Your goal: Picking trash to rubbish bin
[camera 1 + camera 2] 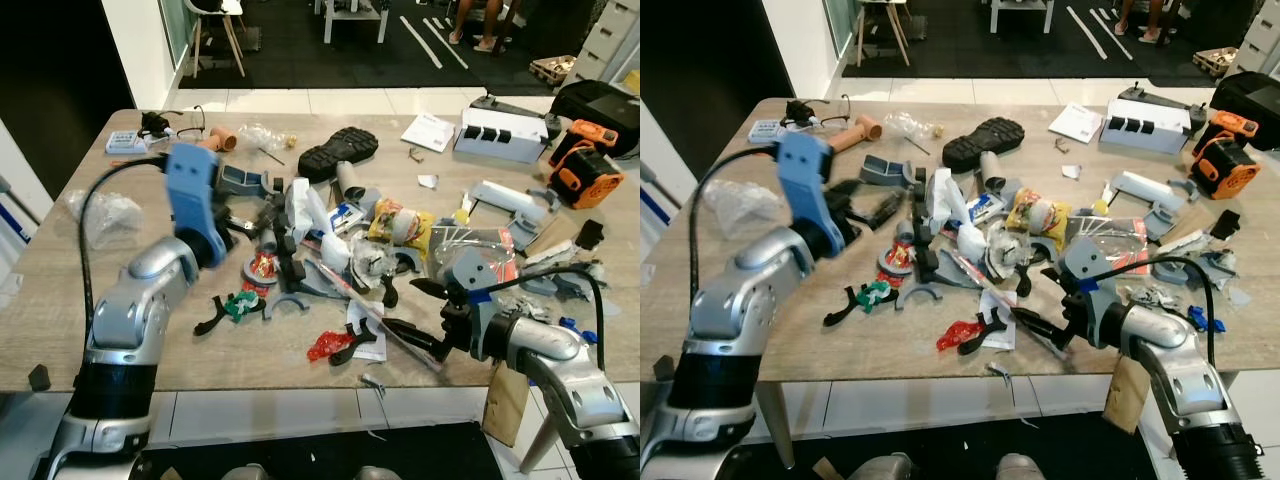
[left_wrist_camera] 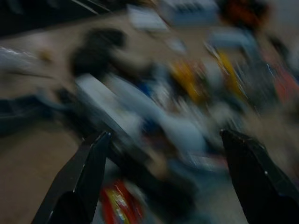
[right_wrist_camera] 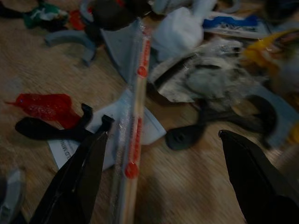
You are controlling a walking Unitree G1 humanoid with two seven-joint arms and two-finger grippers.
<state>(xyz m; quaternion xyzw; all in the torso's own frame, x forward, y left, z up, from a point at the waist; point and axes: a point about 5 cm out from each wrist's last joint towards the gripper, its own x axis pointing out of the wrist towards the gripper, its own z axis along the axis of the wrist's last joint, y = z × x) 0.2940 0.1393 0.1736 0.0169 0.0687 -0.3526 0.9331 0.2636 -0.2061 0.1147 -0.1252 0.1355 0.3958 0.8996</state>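
Right pincer [image 1: 425,318] gapes empty over wrapped chopsticks [image 3: 133,135]; raised left pincer [image 2: 163,182] wide, empty.

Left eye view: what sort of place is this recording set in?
Probably a workshop or lab room rather than a lived-in home: a wooden table heaped with plastic parts and wrappers, an orange power tool and a black shoe sole on it, white tiled floor and dark matting beyond.
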